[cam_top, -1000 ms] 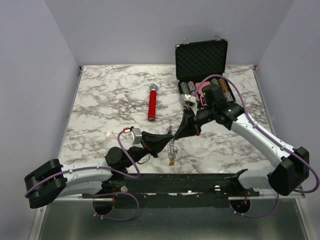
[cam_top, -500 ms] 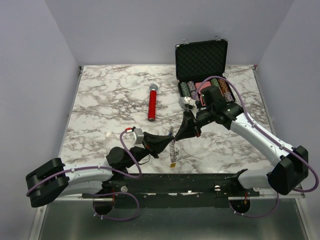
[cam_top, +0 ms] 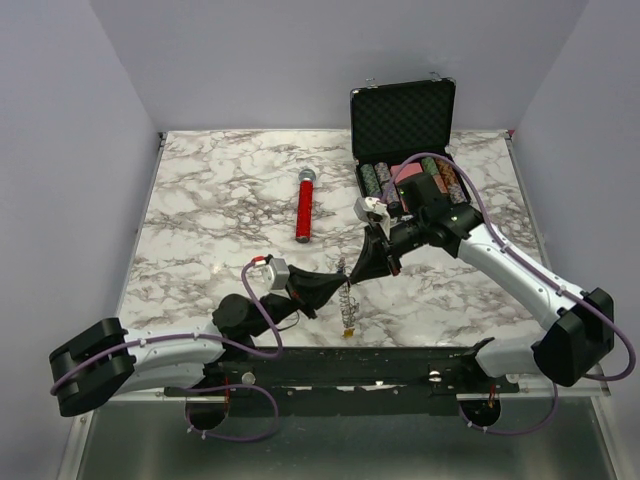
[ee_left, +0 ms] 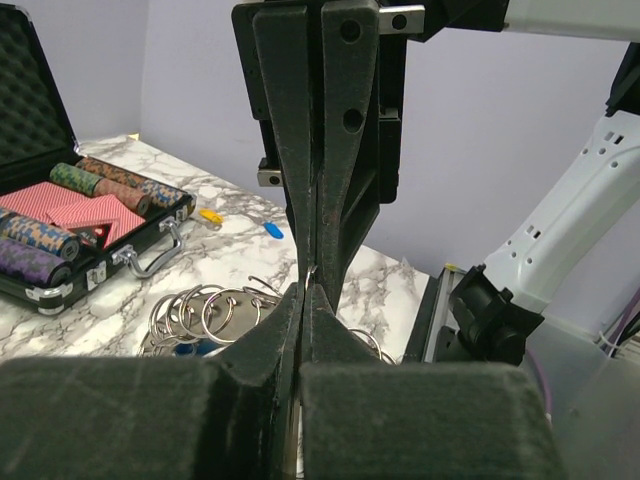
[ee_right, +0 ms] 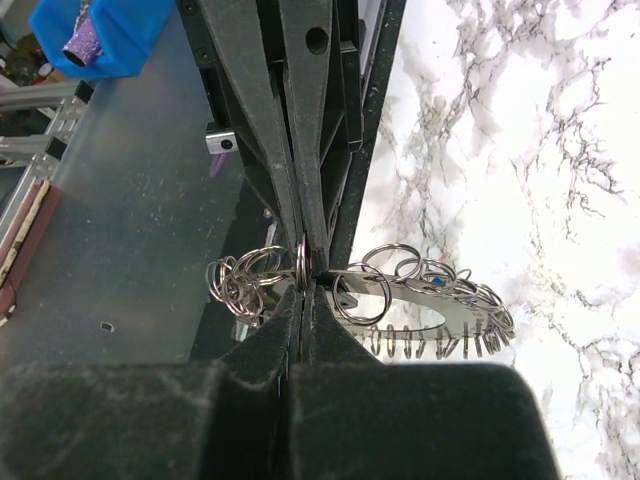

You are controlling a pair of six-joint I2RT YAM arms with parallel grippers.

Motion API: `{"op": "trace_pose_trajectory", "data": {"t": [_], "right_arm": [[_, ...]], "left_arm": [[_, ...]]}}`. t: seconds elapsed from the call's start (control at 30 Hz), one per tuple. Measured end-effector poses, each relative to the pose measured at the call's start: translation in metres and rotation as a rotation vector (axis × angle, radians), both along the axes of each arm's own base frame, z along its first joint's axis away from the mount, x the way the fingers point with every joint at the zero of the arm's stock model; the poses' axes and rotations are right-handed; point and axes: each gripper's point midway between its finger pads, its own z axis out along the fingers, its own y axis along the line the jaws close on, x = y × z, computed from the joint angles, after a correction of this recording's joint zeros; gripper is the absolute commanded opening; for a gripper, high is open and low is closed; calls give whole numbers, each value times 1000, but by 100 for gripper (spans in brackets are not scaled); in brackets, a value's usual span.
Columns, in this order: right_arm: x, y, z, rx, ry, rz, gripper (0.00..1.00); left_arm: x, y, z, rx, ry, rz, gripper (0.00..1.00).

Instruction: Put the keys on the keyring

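Left gripper (cam_top: 339, 282) and right gripper (cam_top: 351, 274) are clamped tip to tip on the keyring (cam_top: 346, 300), dangling at table 6 o'clock; it looks light, floppy and slick, so pinch the stiff jagged band, not loose loops.

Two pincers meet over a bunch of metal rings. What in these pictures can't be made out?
- Top view: the keyring dangles below the pincers, too small to show what hangs on it.
- Left wrist view: the left pincer hides most of the rings; only some loops and a blue scrap show.
- Right wrist view: the right pincer meets the left tip to tip, covering which one pinches the keyring.
- Left wrist view: the chip case is cut by the left edge.
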Motion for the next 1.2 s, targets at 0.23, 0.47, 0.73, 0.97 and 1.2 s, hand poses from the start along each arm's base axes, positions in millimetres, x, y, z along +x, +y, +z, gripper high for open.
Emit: {"op": "trace_pose_trajectory", "data": {"t": [0.23,0.47,0.73,0.97,1.2], "right_arm": [[1,-1,-2,-26,8,0,0],[4,-2,-6,-71,5,4,0],[6,-1,-9,-185,-70,41,0],[4,-6,-13,-316,-154,83,0],[-2,-11,-22,-419,-195,116,0]], "left_arm": [[-3,7,-2,26,-6,6,42],[-8,17,-2,68,-25,14,62],[-11,23,0,256,-86,20,72],[-8,22,-16,429,-137,19,66],[-3,9,-36,535,-154,-13,52]]}}
